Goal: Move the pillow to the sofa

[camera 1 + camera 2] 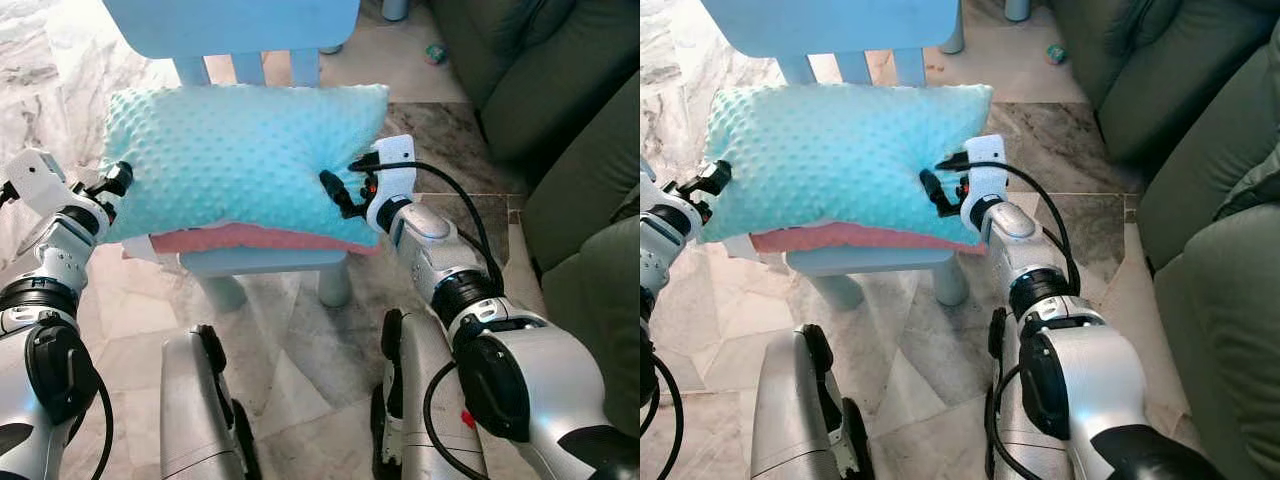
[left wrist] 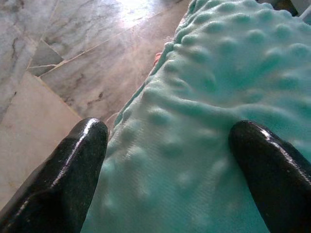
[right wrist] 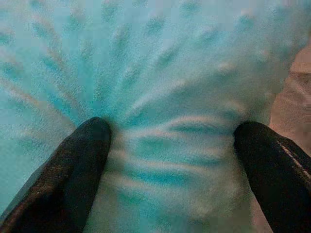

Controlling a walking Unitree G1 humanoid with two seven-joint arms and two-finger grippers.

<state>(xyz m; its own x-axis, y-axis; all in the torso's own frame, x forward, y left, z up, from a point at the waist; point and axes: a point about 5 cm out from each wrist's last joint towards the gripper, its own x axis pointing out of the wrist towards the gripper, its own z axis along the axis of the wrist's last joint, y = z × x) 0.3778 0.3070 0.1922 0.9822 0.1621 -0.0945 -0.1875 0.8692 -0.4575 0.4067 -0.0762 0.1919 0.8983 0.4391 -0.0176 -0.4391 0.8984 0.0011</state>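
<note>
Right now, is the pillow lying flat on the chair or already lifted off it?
Lying flat: the pillow rests across the chair seat, left claw and right claw pressing its ends.

One pillow (image 1: 235, 160), one chair (image 1: 250, 262), two grippers, perhaps one sofa (image 1: 560, 90).

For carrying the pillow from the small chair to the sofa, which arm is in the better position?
Right, probably. The sofa stands on the robot's right, and the right gripper presses into the pillow on that side. The left gripper is at the far end, so it should support the lift.
</note>
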